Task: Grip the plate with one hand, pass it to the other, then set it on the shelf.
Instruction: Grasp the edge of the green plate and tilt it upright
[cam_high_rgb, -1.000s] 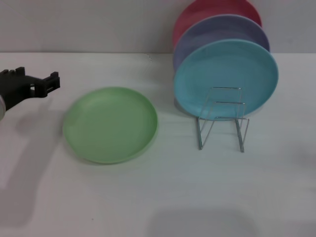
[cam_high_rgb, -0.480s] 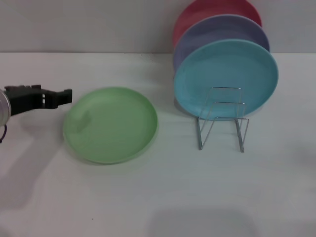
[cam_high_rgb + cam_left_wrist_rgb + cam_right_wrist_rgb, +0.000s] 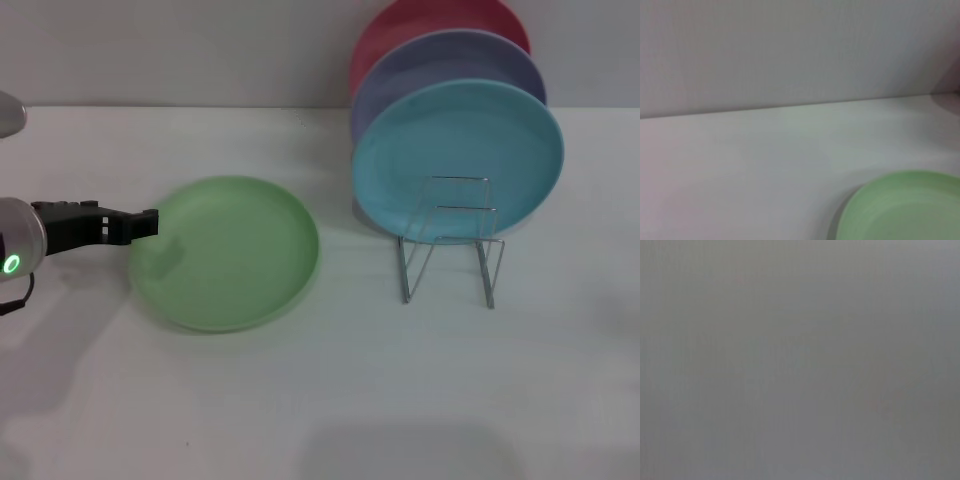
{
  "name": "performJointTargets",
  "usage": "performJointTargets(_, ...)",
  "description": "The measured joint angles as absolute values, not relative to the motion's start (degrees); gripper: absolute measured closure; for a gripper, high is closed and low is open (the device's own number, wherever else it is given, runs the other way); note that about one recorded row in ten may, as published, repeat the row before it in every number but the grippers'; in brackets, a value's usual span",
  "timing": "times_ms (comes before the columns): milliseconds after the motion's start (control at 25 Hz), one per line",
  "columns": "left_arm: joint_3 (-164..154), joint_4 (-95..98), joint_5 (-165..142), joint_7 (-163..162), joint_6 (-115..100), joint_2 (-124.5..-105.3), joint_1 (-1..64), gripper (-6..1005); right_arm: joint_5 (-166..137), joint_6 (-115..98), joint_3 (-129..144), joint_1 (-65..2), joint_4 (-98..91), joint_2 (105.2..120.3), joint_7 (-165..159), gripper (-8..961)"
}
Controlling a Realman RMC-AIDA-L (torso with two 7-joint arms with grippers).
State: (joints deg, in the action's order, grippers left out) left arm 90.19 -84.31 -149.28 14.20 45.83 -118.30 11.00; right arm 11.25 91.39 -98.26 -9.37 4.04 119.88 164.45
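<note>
The light green plate lies flat on the white table, left of centre. It also shows in the left wrist view, where only part of its rim is in frame. My left gripper reaches in from the left, low over the table, open, with its tips at the plate's left rim. The silver wire shelf stands to the right of the plate. Its front loops are free. My right gripper is out of view, and the right wrist view shows only plain grey.
A sky-blue plate stands upright in the back of the rack, with a purple plate and a red plate behind it. A grey wall runs along the table's far edge.
My left gripper has moved right and lower, from well left of the green plate to its left rim. The plate and rack have stayed in place.
</note>
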Motion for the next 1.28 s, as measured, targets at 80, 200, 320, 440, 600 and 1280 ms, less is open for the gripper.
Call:
performJointTargets(80,90.13,-83.39,-149.4,14.21,45.56,-118.3,11.45,216,11.25,91.4,-98.25,-9.49,4.04,119.88,164.45,108)
performJointTargets(200,89.77,-81.84,-149.47,14.23,44.72,-118.35,12.15,216,11.25,91.23,-98.25,-9.6,4.04,119.88,164.44,107)
performJointTargets(320,89.59,-80.01,-149.43,14.24,43.77,-118.37,12.98,217,11.26,90.76,-98.29,-9.82,4.04,119.88,164.45,107)
performJointTargets(440,89.52,-78.16,-149.44,14.24,43.03,-118.38,13.82,217,11.41,90.13,-98.54,-9.96,4.04,119.88,164.53,106)
performJointTargets(600,89.45,-76.53,-149.44,14.24,42.15,-118.39,14.58,217,11.61,89.86,-98.65,-10.02,4.04,119.88,164.58,106)
performJointTargets(1280,90.14,-70.1,-149.44,14.01,40.73,-118.35,16.93,216,11.37,88.97,-98.37,-10.28,4.04,119.79,164.62,107)
